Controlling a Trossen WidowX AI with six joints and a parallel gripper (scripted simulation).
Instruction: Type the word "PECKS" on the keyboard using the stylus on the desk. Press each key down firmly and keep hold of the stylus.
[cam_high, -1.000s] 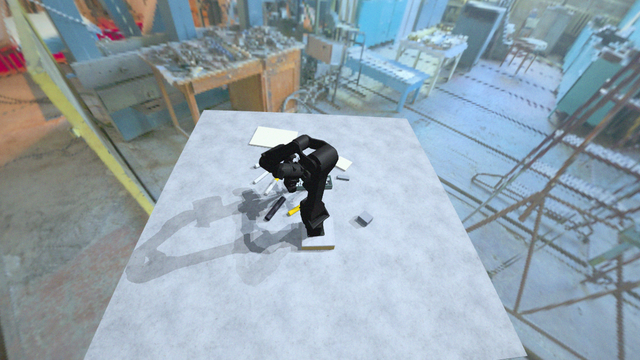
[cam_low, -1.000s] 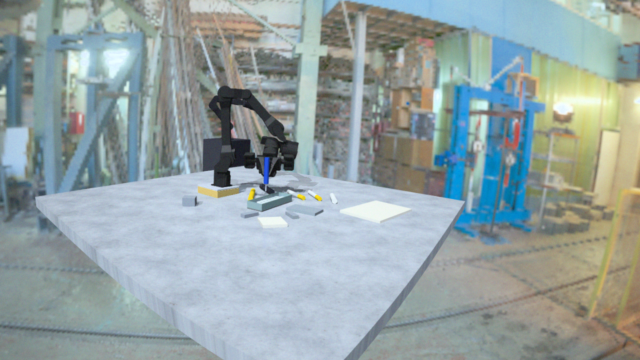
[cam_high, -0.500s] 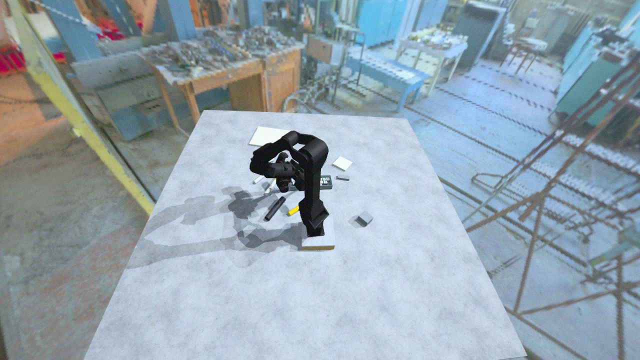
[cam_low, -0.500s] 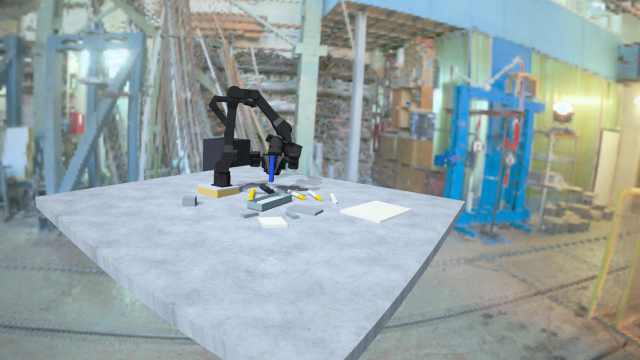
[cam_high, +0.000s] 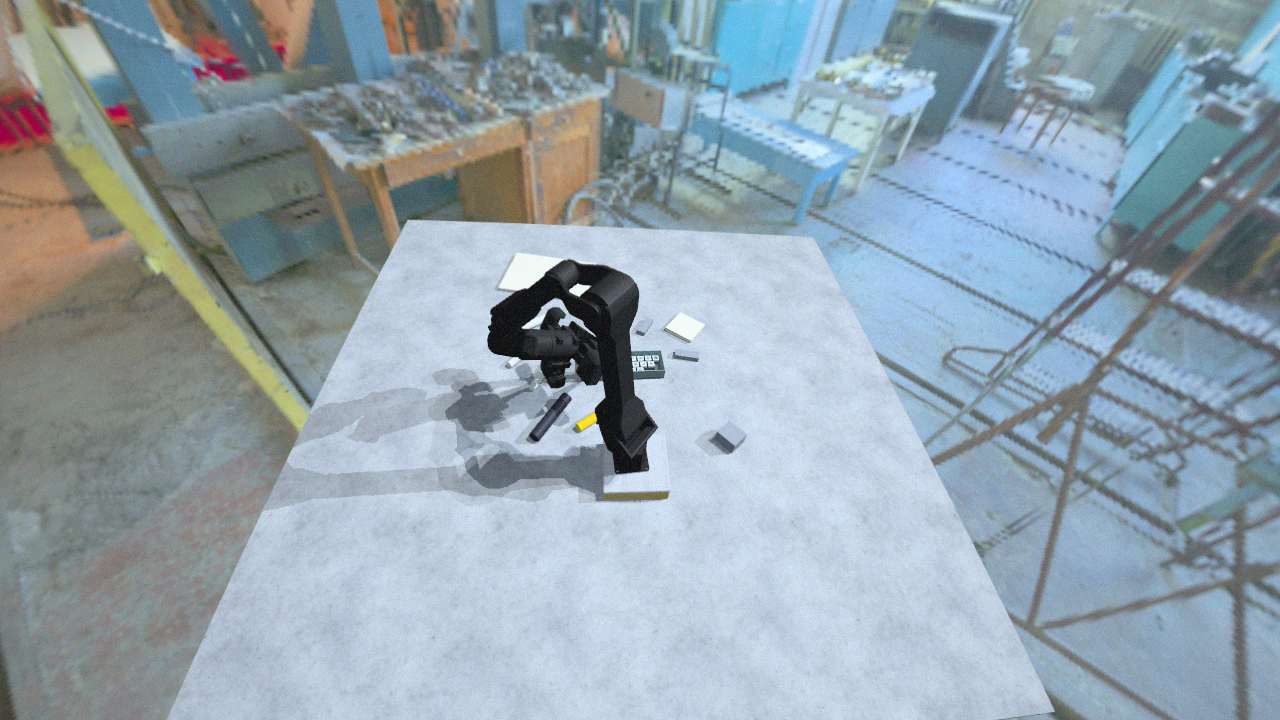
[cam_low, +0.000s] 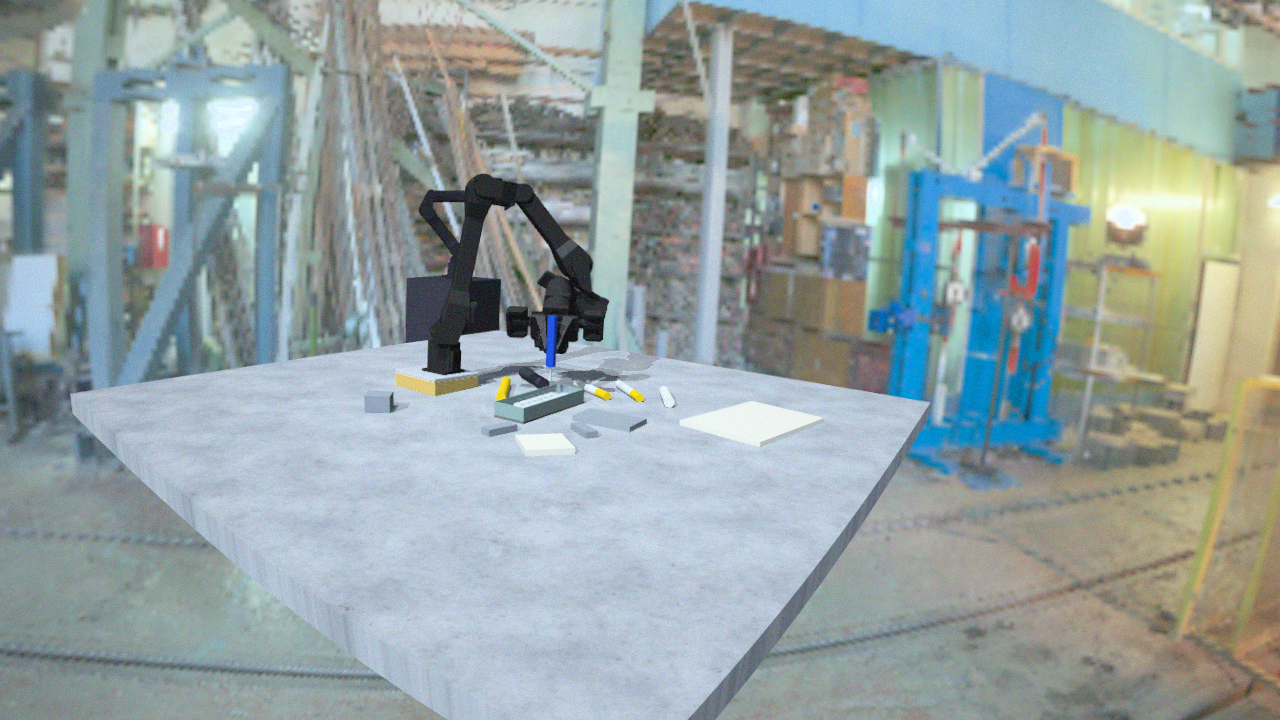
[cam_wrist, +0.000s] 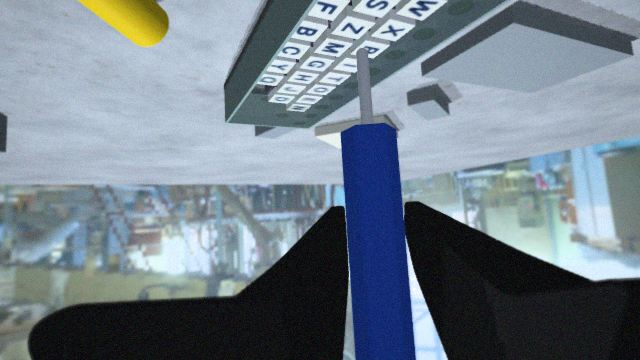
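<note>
My gripper (cam_wrist: 374, 217) (cam_low: 550, 333) is shut on the blue stylus (cam_wrist: 372, 200) (cam_low: 551, 338) and holds it upright with its thin grey tip pointing down. The dark green keyboard (cam_wrist: 250, 95) (cam_low: 528, 411) (cam_high: 646, 362) with white letter keys lies flat on the table. In the wrist view the tip lines up with a key beside the M key, and it covers part of that key's letter. In the exterior view the tip hangs a little above the keyboard's far end. In the top view the arm hides the gripper.
A yellow marker (cam_wrist: 127, 17) (cam_high: 586, 421) (cam_low: 503, 387) and a black cylinder (cam_high: 548, 417) (cam_low: 533, 377) lie near the arm's base. A grey slab (cam_wrist: 520, 55) (cam_low: 610, 419), a small grey block (cam_wrist: 432, 97), a cream pad (cam_high: 684, 326) (cam_low: 544, 444), more markers (cam_low: 629, 390) and a white sheet (cam_low: 750, 421) surround the keyboard.
</note>
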